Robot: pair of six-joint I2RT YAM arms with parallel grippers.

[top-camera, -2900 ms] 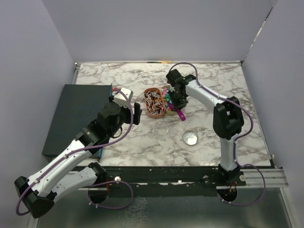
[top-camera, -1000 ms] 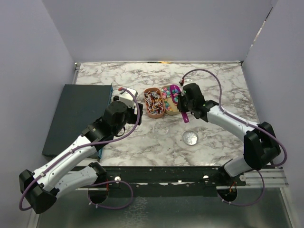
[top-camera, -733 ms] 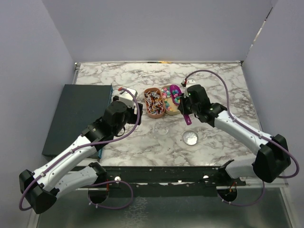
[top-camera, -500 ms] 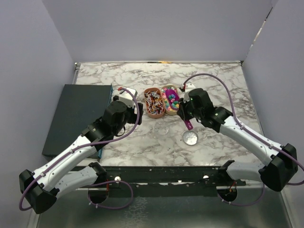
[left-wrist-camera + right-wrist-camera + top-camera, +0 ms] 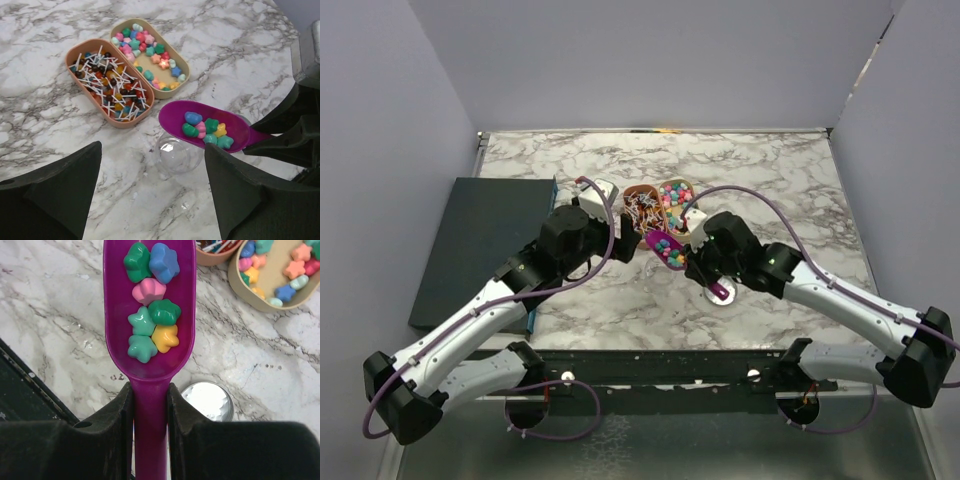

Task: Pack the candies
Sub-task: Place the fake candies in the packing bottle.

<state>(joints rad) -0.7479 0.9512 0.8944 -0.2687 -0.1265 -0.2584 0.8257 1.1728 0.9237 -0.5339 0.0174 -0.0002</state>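
Note:
My right gripper is shut on the handle of a purple scoop, which carries several star-shaped candies. In the top view the scoop hangs just in front of the two trays, with the right gripper to the right of its bowl. More candies lie in the beige oval tray. A small clear cup stands on the marble, partly under the scoop's bowl. My left gripper is open, its fingers on either side of the cup and short of it.
An orange tray of stick sweets sits beside the candy tray. A round white lid lies on the marble under the right gripper. A dark flat board covers the table's left side. Walls enclose the table.
The right arm has drawn the scoop out of the candy tray, loaded, and brought it near and left over the clear cup. The left gripper has edged toward the cup and opened slightly.

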